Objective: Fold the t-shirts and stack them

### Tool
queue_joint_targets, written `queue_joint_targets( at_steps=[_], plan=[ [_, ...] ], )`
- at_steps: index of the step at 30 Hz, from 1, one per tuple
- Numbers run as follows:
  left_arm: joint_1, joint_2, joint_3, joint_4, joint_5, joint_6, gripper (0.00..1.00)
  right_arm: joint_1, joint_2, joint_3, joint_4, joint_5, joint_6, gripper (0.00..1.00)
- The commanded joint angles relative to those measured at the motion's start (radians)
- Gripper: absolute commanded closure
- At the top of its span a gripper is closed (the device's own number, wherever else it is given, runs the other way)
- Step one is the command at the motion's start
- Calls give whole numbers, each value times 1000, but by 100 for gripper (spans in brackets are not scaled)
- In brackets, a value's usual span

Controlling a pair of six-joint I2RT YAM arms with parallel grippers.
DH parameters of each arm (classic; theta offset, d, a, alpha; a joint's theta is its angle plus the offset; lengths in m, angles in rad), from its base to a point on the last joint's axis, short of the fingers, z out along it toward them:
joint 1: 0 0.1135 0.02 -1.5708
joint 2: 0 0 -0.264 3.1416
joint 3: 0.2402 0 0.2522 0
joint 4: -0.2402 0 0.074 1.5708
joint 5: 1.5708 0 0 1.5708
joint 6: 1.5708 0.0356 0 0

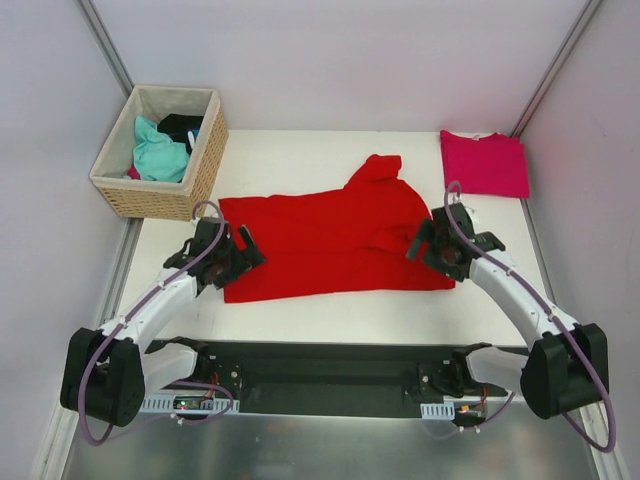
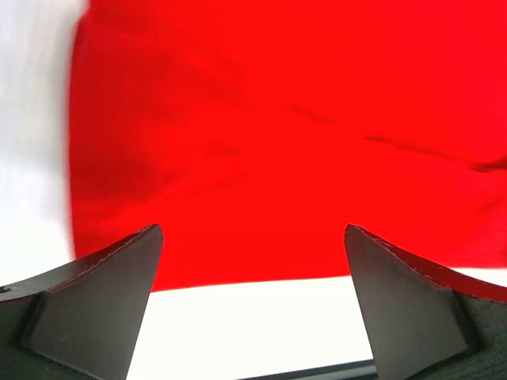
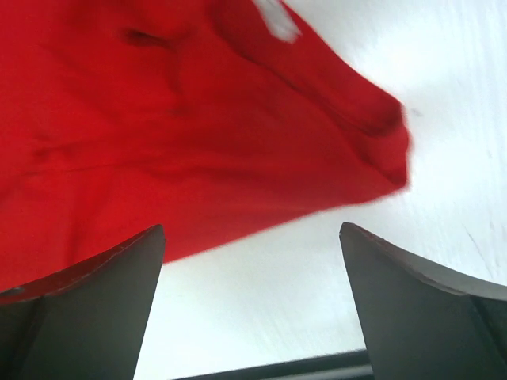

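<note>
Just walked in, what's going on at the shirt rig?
Both arms are at the red t-shirt, which is spread across the table. The left claw sits open at its left end and the right claw open at its right end; neither holds cloth. A pink t-shirt lies folded at the far right.

Bright, even, diffuse light fills the top view, leaving only faint, soft shadows. In the left wrist view the table (image 2: 238, 317) is blown out to white. The red shirt (image 2: 277, 142) is oversaturated, its folds barely showing and its edges smeared by blur.
</note>
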Motion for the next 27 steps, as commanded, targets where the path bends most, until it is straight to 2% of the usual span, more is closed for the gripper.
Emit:
queue_joint_targets(
  at_steps=[1,5,8,14,15,18,21,27],
  plan=[
    [-16,-11,149,-46,36,30,1,64,102,170,28,-9,-38,3],
    [-17,-19,222,-82,27,47,1,75,224,219,109,-29,-43,1],
    [-17,-37,229,-102,-2,52,1,78,318,245,135,-41,-44,7],
    [-17,-31,225,-118,-32,58,1,78,447,262,186,-52,-38,30],
    [-17,-24,225,-117,-30,56,1,76,458,267,184,-55,-40,39],
    [-17,-7,232,-118,-39,63,1,78,478,280,193,-62,-35,55],
    [-17,10,242,-118,-44,66,1,78,485,299,187,-55,-41,62],
    [-17,29,243,-117,-35,61,1,78,498,325,180,-44,-49,64]
  ],
)
